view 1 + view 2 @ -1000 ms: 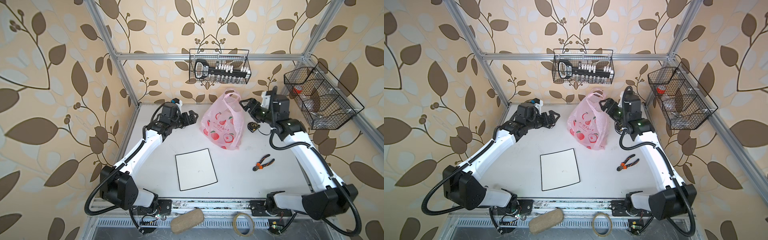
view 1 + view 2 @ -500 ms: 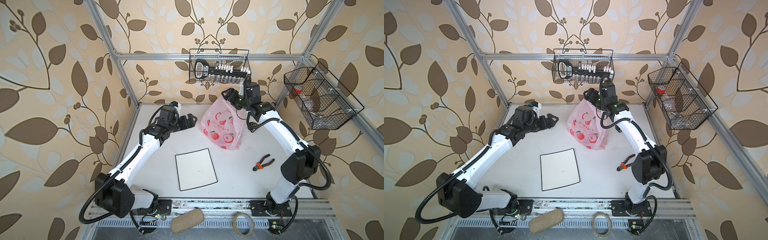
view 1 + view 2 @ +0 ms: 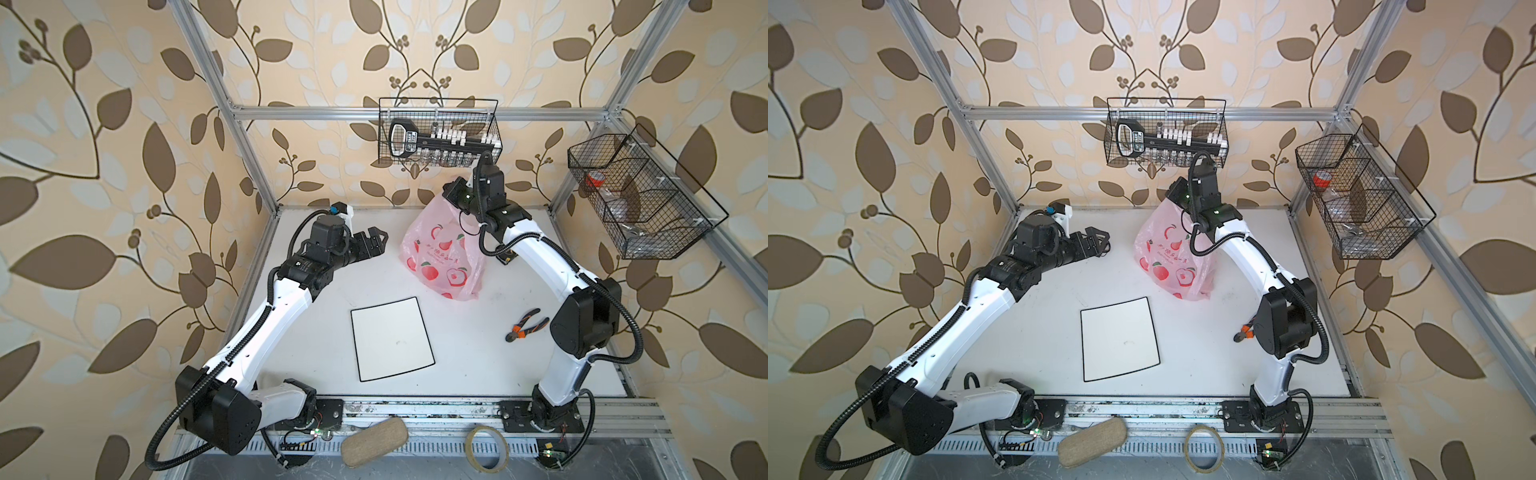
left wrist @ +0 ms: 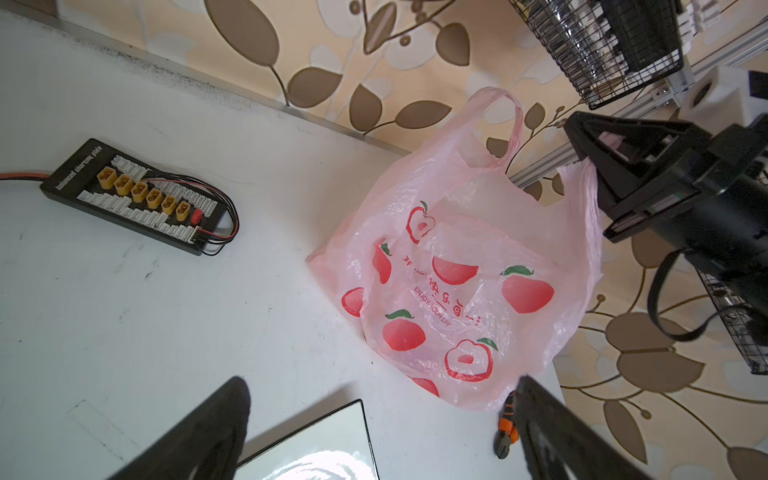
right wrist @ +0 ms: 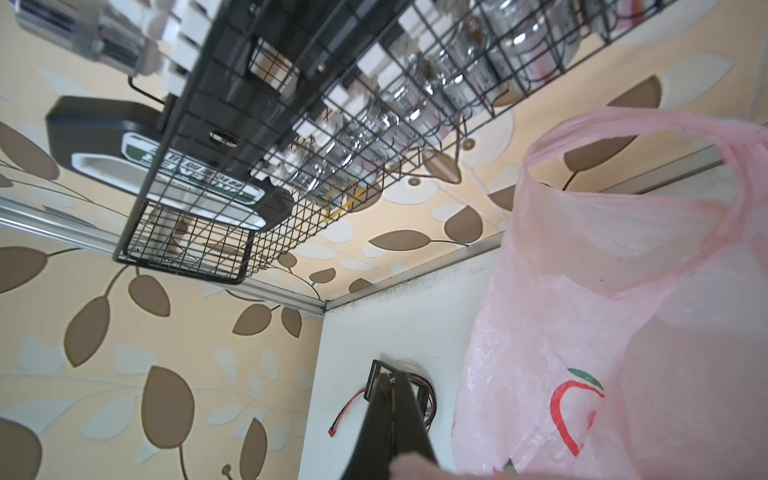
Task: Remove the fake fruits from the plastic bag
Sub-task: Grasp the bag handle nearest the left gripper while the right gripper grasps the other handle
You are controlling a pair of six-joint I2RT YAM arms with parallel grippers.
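Right claw (image 3: 453,198) pinching plastic bag (image 3: 440,257) handle, left claw (image 3: 376,243) spread near it, bag contents hidden.

Thin, glossy transl. plastic bag (image 4: 457,291)

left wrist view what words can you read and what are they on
"ENJOY YOUR LIFE": in red on the plastic bag, under a row of red Chinese characters that I cannot read with certainty.
"balanced charging plate": in white along the edge of the black connector board.
Nothing else is legible.
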